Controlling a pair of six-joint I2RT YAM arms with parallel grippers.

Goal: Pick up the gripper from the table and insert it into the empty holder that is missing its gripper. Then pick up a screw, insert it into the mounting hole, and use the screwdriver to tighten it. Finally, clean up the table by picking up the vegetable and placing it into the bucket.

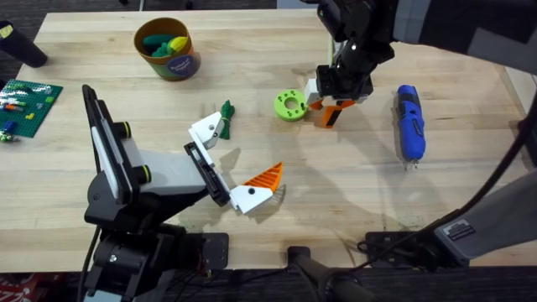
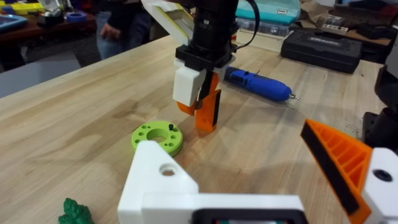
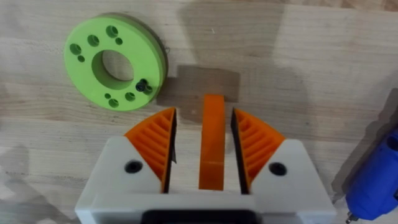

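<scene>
A lime-green disc point(image 1: 290, 106) with holes lies mid-table; a green brick baseplate point(image 1: 28, 104) overhangs the left edge.

You can't read any text here; the bucket point(image 1: 169, 49) carries a label on its wall, but its print is illegible.

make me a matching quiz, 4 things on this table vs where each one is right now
Things:
1. gripper
2. vegetable
3. screwdriver
4. disc

Places:
A. lying on the table right of the right tool
B. between the right tool's fingers
C. beside the holder
D. on the table just left of the right tool

Pairs: 1-B, 2-C, 3-A, 4-D
</scene>
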